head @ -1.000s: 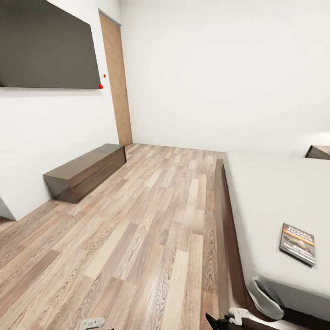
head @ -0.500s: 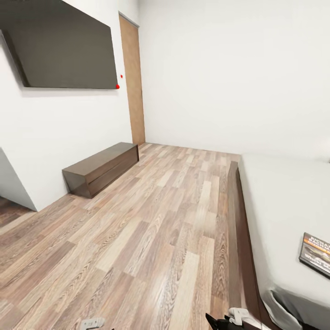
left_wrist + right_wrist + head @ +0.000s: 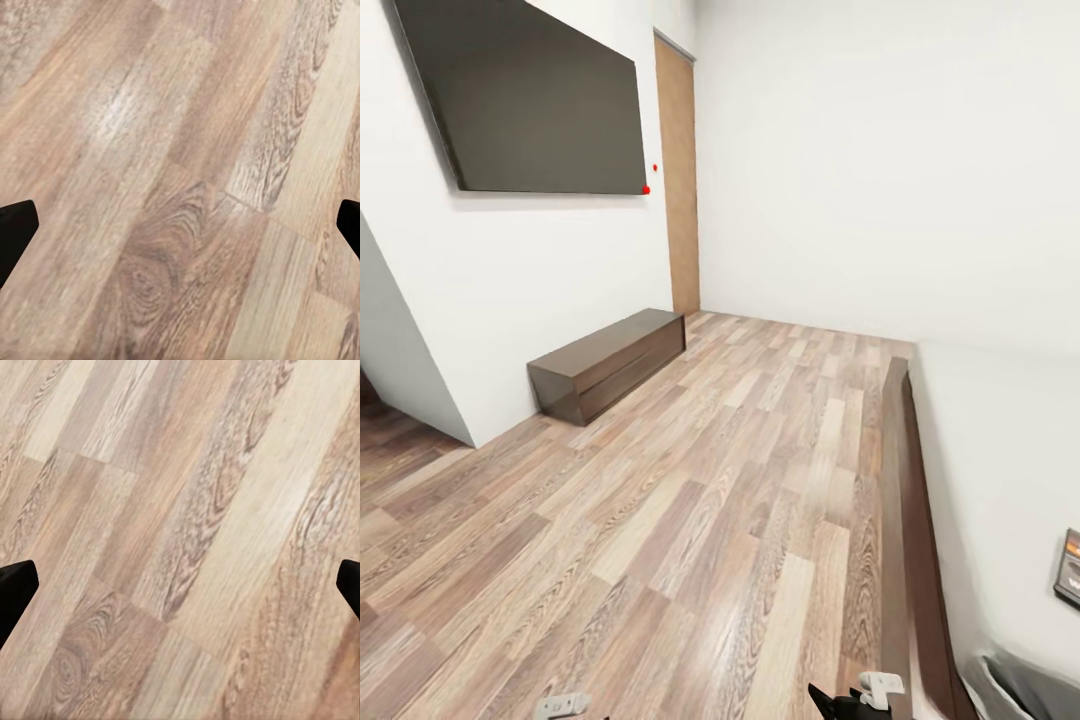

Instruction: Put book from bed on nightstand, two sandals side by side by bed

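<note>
The bed point(image 3: 1000, 450), with its light-grey mattress and dark wooden side rail point(image 3: 920, 520), runs along the right of the head view. The book point(image 3: 1069, 570) lies on the mattress, cut off by the picture's right edge, so just a dark sliver with an orange band is seen. The sandals and the nightstands are out of view. My left gripper point(image 3: 180, 225) is open over bare plank floor, its dark fingertips point(image 3: 15, 229) far apart. My right gripper point(image 3: 180, 585) is open the same way, fingertips point(image 3: 15, 585) wide, with nothing between them.
A long low dark-brown dresser point(image 3: 610, 360) stands against the left wall under a wall-mounted black screen point(image 3: 530, 100). A brown door point(image 3: 680, 180) sits in the far left corner. A wall corner point(image 3: 420, 370) juts out at the left. Wood-plank floor point(image 3: 720, 500) lies between dresser and bed.
The camera has swung to the left: dresser, screen and door have slid rightward in the picture, the book has slipped to the right edge, and the dark cabinet beyond the bed has left the view.
</note>
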Motion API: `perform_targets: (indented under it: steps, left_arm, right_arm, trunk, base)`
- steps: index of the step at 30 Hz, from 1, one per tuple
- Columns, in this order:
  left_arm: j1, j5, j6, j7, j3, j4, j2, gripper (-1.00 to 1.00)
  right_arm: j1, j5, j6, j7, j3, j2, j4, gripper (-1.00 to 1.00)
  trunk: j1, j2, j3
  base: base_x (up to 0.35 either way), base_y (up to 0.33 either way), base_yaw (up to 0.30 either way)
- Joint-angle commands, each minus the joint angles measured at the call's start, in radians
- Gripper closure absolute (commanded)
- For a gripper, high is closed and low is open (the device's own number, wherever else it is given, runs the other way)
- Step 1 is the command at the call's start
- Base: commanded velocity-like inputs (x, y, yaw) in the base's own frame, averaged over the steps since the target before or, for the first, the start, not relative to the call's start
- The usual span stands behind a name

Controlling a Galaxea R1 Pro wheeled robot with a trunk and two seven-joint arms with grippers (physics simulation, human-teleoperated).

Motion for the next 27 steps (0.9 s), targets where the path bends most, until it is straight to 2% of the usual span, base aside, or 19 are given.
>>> perform_targets:
  steps: [1,8,27]
  left_arm:
    - [-0.001,0.001,0.0,-0.006,0.007,0.002,0.0,-1.0]
    - [-0.001,0.002,0.0,-0.005,0.007,0.002,0.0,-1.0]
    - [-0.001,0.002,0.0,-0.004,0.007,0.002,0.0,-1.0]
  right_arm:
    - [-0.002,-0.009,-0.006,0.006,0.008,0.0,0.004,-1.0]
    - [-0.002,-0.007,-0.005,0.005,0.008,0.0,0.004,-1.0]
    - [-0.002,-0.006,-0.006,0.006,0.008,0.0,0.004,-1.0]
  trunk:
    - [0.0,0.0,-0.001]
    - [0.0,0.0,-0.001]
    - [0.0,0.0,-0.001]
  base:
    - [0.0,0.0,0.037]
    - [0.082,0.029,0.008]
    - [0.296,0.123,0.0]
